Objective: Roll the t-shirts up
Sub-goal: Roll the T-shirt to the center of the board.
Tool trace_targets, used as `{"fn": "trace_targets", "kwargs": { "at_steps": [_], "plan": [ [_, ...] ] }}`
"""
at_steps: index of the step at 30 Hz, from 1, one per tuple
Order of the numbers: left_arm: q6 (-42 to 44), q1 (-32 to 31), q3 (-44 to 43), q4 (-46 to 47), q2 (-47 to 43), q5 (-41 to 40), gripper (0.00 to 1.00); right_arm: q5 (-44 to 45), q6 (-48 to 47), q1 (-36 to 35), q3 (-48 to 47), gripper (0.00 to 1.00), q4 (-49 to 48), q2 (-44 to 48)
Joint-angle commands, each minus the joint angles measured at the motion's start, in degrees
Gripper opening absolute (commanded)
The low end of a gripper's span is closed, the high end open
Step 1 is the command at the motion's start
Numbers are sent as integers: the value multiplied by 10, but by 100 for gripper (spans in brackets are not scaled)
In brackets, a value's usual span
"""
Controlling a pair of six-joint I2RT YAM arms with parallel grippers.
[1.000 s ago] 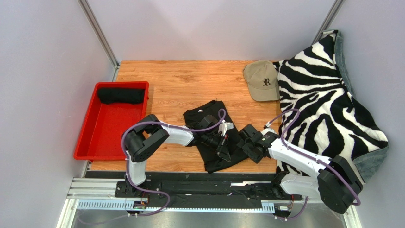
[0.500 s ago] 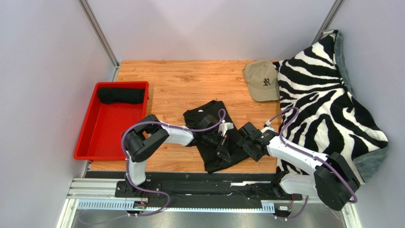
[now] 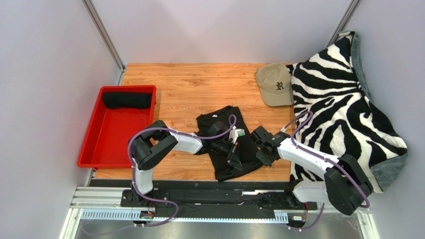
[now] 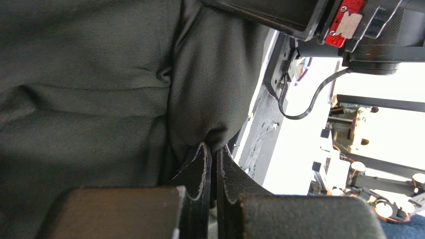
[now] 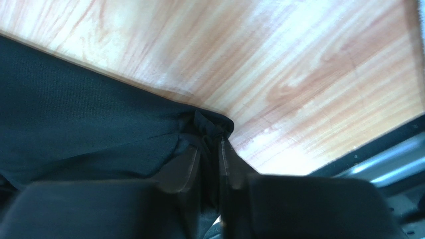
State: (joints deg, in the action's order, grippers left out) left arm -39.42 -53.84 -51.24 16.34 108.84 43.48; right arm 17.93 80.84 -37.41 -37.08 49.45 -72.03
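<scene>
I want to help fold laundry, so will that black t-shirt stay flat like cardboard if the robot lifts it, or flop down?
Probably flop: the black t-shirt bunches into soft folds where the left end effector pinches it. It looks thin at the edge the right end effector grips, so it is likely light. Lying flat, it shouldn't roll away.

Black t-shirt [image 3: 214, 124] lies folded lengthwise — rolled t-shirt [image 3: 127, 100] sits in red tray [image 3: 107, 142].
</scene>
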Motion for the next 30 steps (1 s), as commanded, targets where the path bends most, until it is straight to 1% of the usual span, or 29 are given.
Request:
{"fn": "trace_targets", "kwargs": {
  "at_steps": [1, 2, 4, 5, 7, 10, 11, 13, 14, 16, 17, 18, 19, 20, 21, 22, 23, 25, 26, 27, 28, 29, 30],
  "plan": [
    [14, 1, 12, 8, -23, -13, 10, 27, 13, 8, -33, 9, 74, -9],
    [21, 1, 14, 5, -27, -17, 17, 28, 10, 11, -37, 5, 78, -14],
    [29, 1, 16, -2, -45, -30, 22, 25, 7, 15, -46, 1, 90, -30],
    [37, 1, 18, -4, -50, -44, 27, 21, 2, 17, -54, 0, 92, -38],
    [48, 1, 18, -18, -72, -58, 33, 18, -5, 18, -60, 0, 94, -52],
    [64, 0, 30, -26, -108, -91, 39, 11, -12, 21, -71, 0, 96, -85],
    [68, -1, 36, -33, -117, -114, 40, 8, -14, 23, -74, 0, 96, -97],
    [92, -11, 41, -44, -150, -140, 42, 4, -19, 27, -79, 0, 96, -109],
    [103, -18, 40, -70, -161, -177, 43, 1, -22, 27, -82, 0, 96, -116],
    [149, -55, 31, -103, -189, -223, 46, -2, -28, 31, -91, 0, 97, -135],
    [166, -72, 20, -137, -197, -276, 47, -5, -29, 31, -95, 0, 98, -142],
    [178, -87, 15, -151, -207, -304, 47, -6, -31, 34, -100, 0, 99, -151],
    [199, -116, 3, -162, -209, -329, 48, -6, -34, 34, -104, 0, 100, -157],
    [207, -128, -2, -189, -210, -370, 49, -10, -35, 36, -106, 0, 101, -161],
    [212, -139, -7, -200, -209, -392, 50, -11, -37, 39, -106, 0, 100, -171],
    [220, -152, -13, -209, -207, -414, 52, -12, -40, 41, -109, 0, 99, -174],
    [236, -178, -29, -233, -203, -460, 52, -18, -42, 42, -110, 0, 98, -178],
    [255, -210, -58, -256, -183, -511, 56, -20, -47, 44, -112, 0, 93, -188],
    [269, -236, -68, -278, -175, -554, 57, -23, -49, 43, -113, 0, 92, -192],
    [275, -246, -78, -288, -156, -575, 57, -25, -50, 44, -113, 0, 90, -195],
    [278, -255, -96, -296, -146, -595, 64, -26, -51, 45, -116, 0, 89, -201],
    [289, -273, -107, -313, -137, -633, 64, -27, -53, 45, -116, 0, 88, -203],
    [295, -281, -114, -318, -121, -651, 65, -29, -54, 45, -117, 0, 85, -205]
  ]
}}
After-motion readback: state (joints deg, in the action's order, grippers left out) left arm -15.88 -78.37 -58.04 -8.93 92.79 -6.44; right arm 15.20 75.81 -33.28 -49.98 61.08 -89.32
